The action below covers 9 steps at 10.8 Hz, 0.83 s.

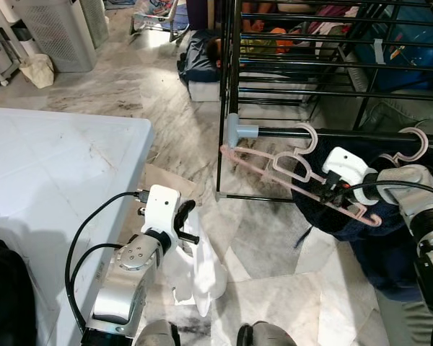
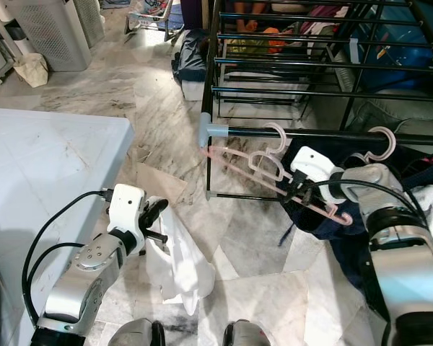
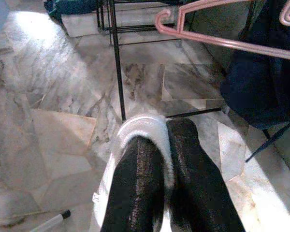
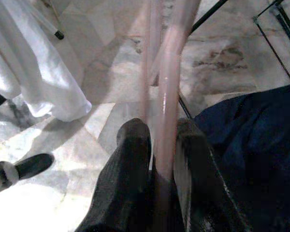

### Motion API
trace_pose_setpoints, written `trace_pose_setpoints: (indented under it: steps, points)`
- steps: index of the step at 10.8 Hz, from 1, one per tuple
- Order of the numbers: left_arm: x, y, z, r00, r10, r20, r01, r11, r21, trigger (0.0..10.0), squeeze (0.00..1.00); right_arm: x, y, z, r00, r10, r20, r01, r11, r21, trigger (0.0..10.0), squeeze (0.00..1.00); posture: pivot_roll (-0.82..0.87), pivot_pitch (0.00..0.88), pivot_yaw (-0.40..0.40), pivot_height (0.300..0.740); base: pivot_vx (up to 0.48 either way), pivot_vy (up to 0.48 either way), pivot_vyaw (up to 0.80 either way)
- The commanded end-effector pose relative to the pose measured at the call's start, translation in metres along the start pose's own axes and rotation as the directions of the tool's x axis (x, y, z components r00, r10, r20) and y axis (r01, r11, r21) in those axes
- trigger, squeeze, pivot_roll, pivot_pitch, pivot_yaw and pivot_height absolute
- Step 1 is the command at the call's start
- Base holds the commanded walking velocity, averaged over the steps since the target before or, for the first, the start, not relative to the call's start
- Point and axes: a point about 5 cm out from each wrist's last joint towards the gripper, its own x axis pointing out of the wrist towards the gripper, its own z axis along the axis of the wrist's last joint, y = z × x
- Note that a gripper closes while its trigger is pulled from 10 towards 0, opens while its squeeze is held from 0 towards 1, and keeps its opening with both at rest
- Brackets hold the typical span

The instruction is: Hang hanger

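My right gripper (image 1: pixel 325 193) is shut on the lower bar of a pink hanger (image 1: pixel 274 169), which the right wrist view shows running between its fingers (image 4: pixel 133 145). The hanger is tilted, and its hook (image 1: pixel 308 137) curls over the black front rail (image 1: pixel 339 133) of the drying rack. A second pink hook (image 1: pixel 417 142) hangs on the same rail further right, above a dark blue garment (image 1: pixel 361 238). Low beside the table, my left gripper (image 1: pixel 189 220) is shut on a white garment (image 1: pixel 206 274), which drapes down towards the floor.
A white table (image 1: pixel 50 166) fills the left side, close to my left arm. The black rack (image 1: pixel 303 65) has several rails and an upright post (image 1: pixel 224 108). Clothes, a white basket (image 1: pixel 54 29) and a bag lie beyond on the marble floor (image 1: pixel 274 245).
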Motion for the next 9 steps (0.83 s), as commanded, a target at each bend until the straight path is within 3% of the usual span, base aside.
trace_pose_setpoints:
  steps: [1,2,3,8,9]
  points:
    - [0.0019,-0.0017,0.007,1.0,-0.021,0.022,0.021,1.0,0.02,10.0,0.0,-0.0071,-0.0068,0.0008,1.0,-0.014,-0.005,0.014,1.0,0.006,10.0,1.0,0.0,0.094,-0.014,0.74,0.0,0.0,0.0]
    - [0.0021,-0.0021,0.0069,1.0,-0.024,0.021,0.023,0.999,0.022,10.0,0.0,-0.0075,-0.0057,0.0004,1.0,0.013,-0.016,-0.013,1.0,-0.008,10.0,0.44,0.0,0.093,-0.013,0.74,0.0,0.0,0.0]
    - [0.0021,-0.0022,0.0068,0.999,-0.026,0.02,0.025,0.999,0.023,10.0,0.0,-0.0078,-0.0056,0.0007,1.0,0.02,-0.014,-0.02,1.0,-0.006,10.0,0.0,0.0,0.093,-0.013,0.74,0.0,0.0,0.0]
    - [0.0016,-0.0042,0.0053,0.999,-0.041,0.007,0.041,0.999,0.032,10.0,0.0,-0.0145,-0.0121,0.0054,0.999,0.037,-0.039,-0.038,0.999,-0.026,10.0,0.0,0.0,0.089,-0.014,0.74,0.0,0.0,0.0]
    - [0.0017,-0.0045,0.0048,0.999,-0.043,0.004,0.043,0.999,0.032,10.0,0.0,-0.0161,-0.0131,0.0046,0.998,0.04,-0.047,-0.041,0.999,-0.019,0.0,0.0,0.0,0.089,-0.014,0.74,0.0,0.0,0.0]
